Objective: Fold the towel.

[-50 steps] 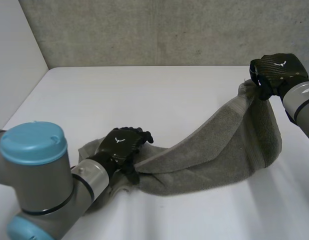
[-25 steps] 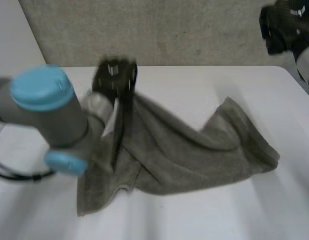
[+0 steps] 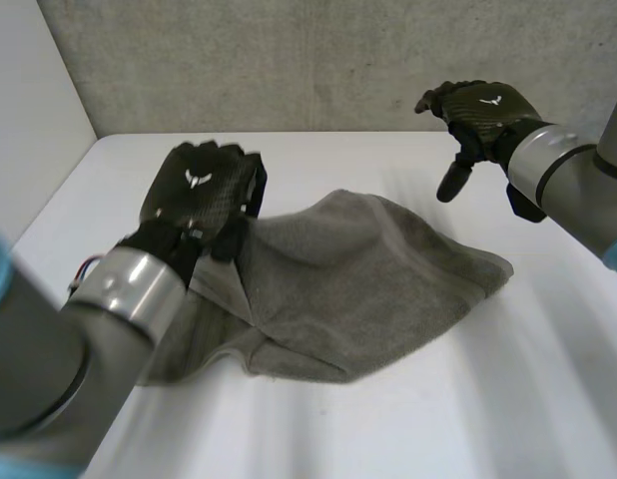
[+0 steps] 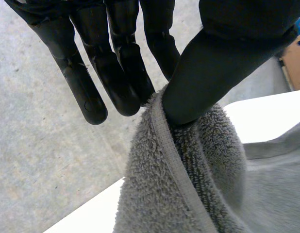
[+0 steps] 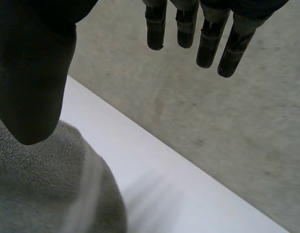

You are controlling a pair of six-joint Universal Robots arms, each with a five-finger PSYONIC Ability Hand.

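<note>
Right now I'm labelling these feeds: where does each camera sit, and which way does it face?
Head view: behind the arms, looking down at the table and towel; arms, left hand, right hand show.
Left wrist view: on the left wrist, along the palm; its hand pinches the towel's hem.
Right wrist view: on the right wrist, along its open, empty hand.
All share the towel.

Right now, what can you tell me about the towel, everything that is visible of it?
The towel is grey-green terry cloth with a flat woven hem. It lies rumpled and loosely bunched on the white table, not neatly folded. Its end nearer the left arm is lifted: the left hand pinches the hemmed edge between thumb and fingers. The right hand hangs open above the table, apart from the cloth.
</note>
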